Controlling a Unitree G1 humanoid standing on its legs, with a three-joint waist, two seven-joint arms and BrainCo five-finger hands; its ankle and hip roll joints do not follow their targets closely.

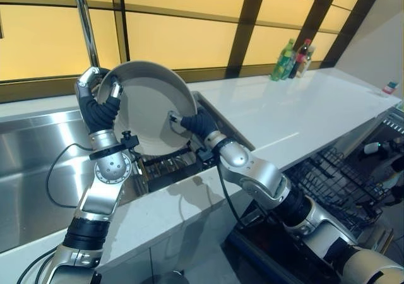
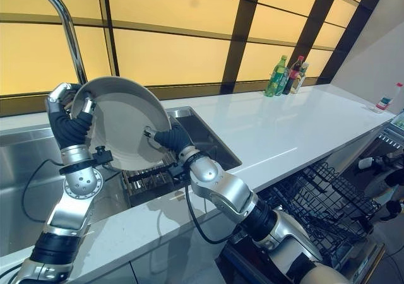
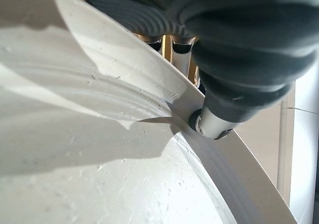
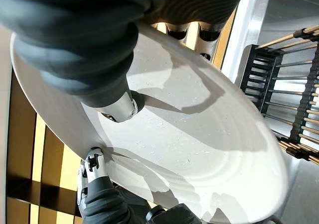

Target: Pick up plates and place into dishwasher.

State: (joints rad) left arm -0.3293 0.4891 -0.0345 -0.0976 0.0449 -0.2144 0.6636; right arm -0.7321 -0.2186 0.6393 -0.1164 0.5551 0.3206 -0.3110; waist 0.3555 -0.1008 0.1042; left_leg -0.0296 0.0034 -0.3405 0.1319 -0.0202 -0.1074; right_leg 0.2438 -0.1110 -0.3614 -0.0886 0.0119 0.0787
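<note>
A large white plate [image 1: 148, 107] stands on edge in the air above the sink's dish rack [image 1: 170, 167]. My left hand [image 1: 98, 101] is shut on its upper left rim, its thumb [image 3: 214, 124] pressing the plate's face [image 3: 99, 174] and its fingers behind. Over on the plate's right edge, my right hand [image 1: 192, 123] pinches the rim, with the thumb [image 4: 117, 107] on the inner face [image 4: 199, 134] and the fingers curled round the back. The left hand [image 4: 94, 184] also shows past the plate's far edge in the right wrist view.
A steel sink [image 1: 31, 170] with a tall faucet [image 1: 85, 19] lies to the left. The white counter [image 1: 284, 113] runs right, with bottles [image 1: 293, 60] at its back. The dishwasher's black wire rack [image 1: 338, 183] is pulled out at the lower right.
</note>
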